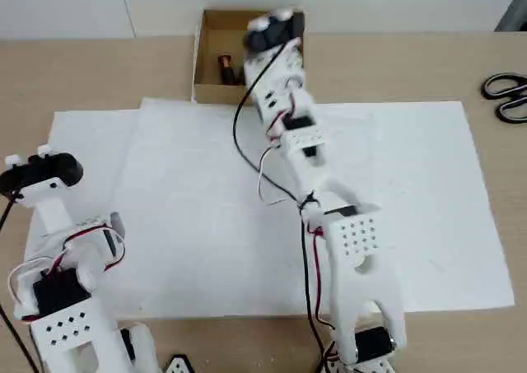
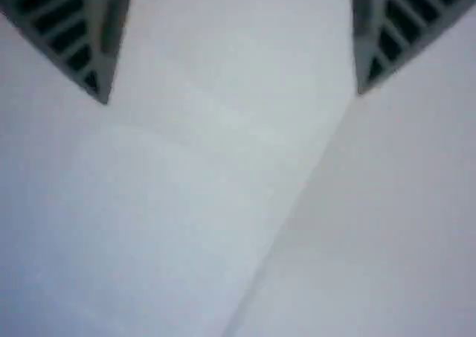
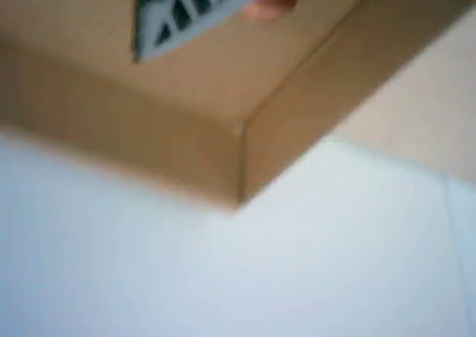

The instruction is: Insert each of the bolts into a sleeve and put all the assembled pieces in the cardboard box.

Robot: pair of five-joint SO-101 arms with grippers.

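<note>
spanning the high view from the bottom edge, right of centre, up to the top centre, the right arm holds the right gripper over the right half of the cardboard box; whether this gripper is spread or pressed together cannot be told; the box stands open at the top centre of the frame on the wooden table, its near wall at the upper edge of the white paper sheet; inside it, in the left half, lies one assembled piece, dark with a copper-coloured part, apart from the gripper; in the right wrist view a corner of the box sits against the paper, and a small orange-brown shape shows within the box just beside the gripper; whether it is gripped cannot be told; at the lower left of the high view the left arm is folded, with the left gripper at the left edge of the frame over the paper's margin, well apart from the box; in the left wrist view its two ribbed fingers stand spread wide, bare paper between them; black-handled scissors lie on the table at the upper right edge of the frame, just off the paper.
</note>
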